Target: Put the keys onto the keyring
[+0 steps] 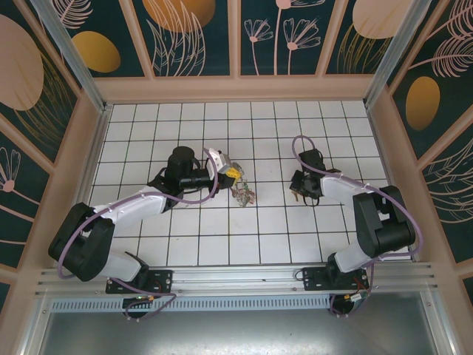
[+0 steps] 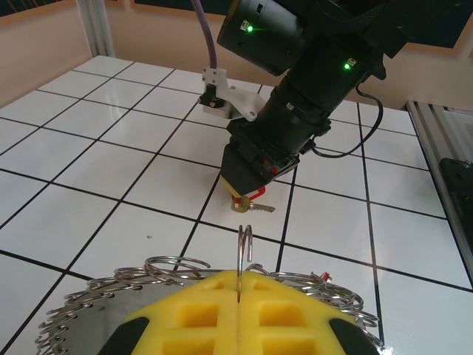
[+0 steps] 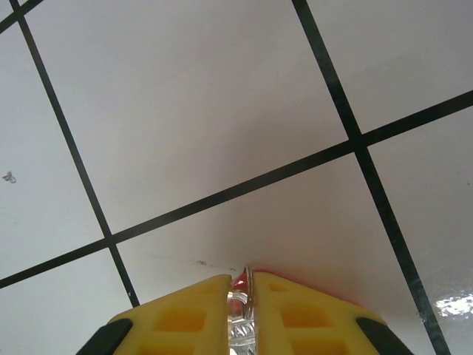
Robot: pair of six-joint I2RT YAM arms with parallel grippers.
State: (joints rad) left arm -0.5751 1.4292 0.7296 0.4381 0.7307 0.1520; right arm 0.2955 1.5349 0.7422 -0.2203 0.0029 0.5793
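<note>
Top view: the left claw (image 1: pixel 230 174) holds the keyring (image 1: pixel 242 194) above the table (image 1: pixel 185 126), with the right claw (image 1: pixel 301 191) well apart to its right. Left wrist view: the left claw is clamped on an upright wire loop (image 2: pixel 244 244) of the keyring; a misaligned approach could make the key (image 2: pixel 255 207) skid off that loop. Right wrist view: the right claw is closing on the red-tagged key at its fingertips, so contact force could twist it free.
</note>
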